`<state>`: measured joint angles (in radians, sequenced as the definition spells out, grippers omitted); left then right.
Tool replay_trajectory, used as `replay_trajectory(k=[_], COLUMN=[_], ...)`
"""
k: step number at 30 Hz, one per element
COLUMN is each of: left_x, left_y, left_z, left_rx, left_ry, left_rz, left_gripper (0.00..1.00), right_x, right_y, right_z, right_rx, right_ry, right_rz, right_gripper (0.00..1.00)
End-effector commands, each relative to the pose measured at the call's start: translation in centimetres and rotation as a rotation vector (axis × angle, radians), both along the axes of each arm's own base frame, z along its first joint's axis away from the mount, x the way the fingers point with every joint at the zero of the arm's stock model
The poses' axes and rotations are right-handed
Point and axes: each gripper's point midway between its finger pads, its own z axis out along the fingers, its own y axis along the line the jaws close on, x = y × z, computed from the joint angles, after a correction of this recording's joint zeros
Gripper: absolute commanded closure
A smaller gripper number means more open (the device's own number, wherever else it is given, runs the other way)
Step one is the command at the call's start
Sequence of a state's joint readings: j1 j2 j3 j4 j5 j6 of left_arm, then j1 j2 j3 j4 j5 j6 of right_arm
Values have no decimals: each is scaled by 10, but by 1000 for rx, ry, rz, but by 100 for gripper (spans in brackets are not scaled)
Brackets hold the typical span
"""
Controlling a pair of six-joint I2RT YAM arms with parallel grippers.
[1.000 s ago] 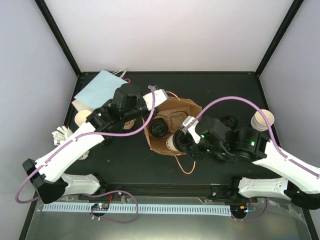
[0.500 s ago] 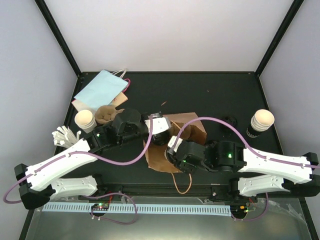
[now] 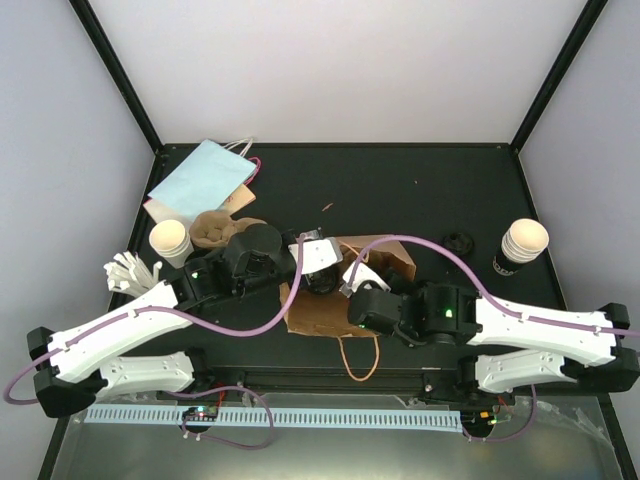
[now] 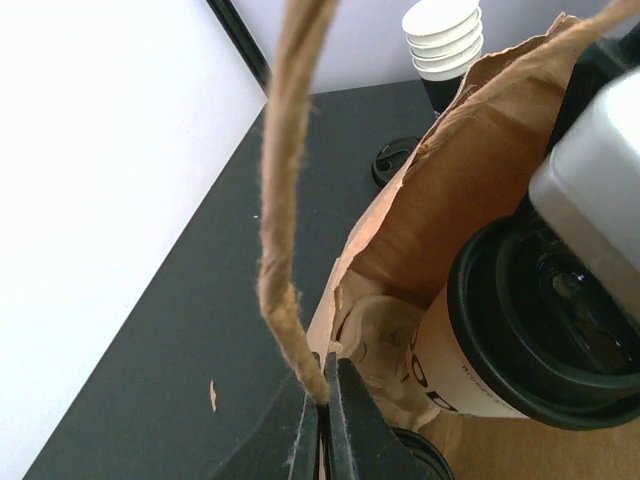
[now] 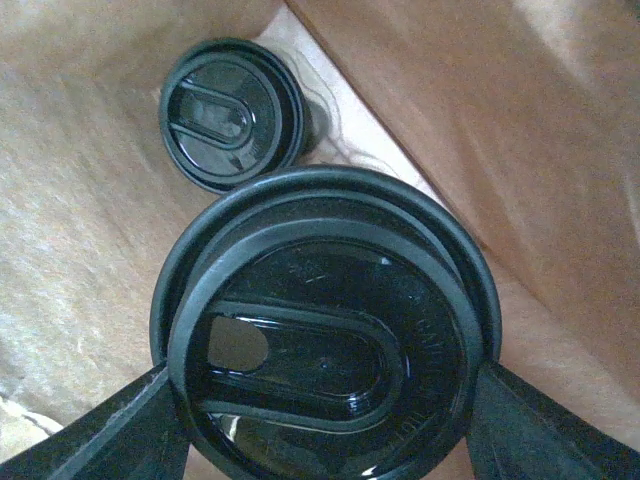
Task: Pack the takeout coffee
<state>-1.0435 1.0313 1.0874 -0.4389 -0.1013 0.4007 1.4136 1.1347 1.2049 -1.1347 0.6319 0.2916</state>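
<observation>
Near the middle of the bench (image 3: 420,200), our left jaws are pinched tight on the twine handle (image 4: 285,200) of the brown bag (image 4: 470,190), lifting its mouth. Our right jaws, spread wide, clasp a lidded coffee cup (image 5: 325,340) just inside that mouth. The cup's long axis points base-first into the bag, where a second lidded cup (image 5: 232,112) sits deeper in the pulp carrier (image 4: 380,335); we judge the right arm must seat ours beside it.
</observation>
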Motion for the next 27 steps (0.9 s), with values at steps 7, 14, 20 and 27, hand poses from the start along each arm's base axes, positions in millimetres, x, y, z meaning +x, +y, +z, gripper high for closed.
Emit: replay_trajectory(k=[7, 14, 20, 27], left_x=[-6, -9, -3, -9], left_y=[6, 12, 17, 18], left_z=[8, 6, 7, 9], left_rx=[-47, -54, -46, -57], left_ry=[-6, -8, -24, -24], left_rz=[8, 16, 54, 28], left_gripper=[98, 99, 98, 98], right_x=[13, 19, 9, 12], right_y=[4, 16, 29, 20], right_z=[-17, -33, -40, -41], right_rx=[-53, -112, -117, -97], right_ry=[-124, -167, -216, -241], right_rz=[-33, -25, 13, -48], right_gripper=[50, 49, 48, 49])
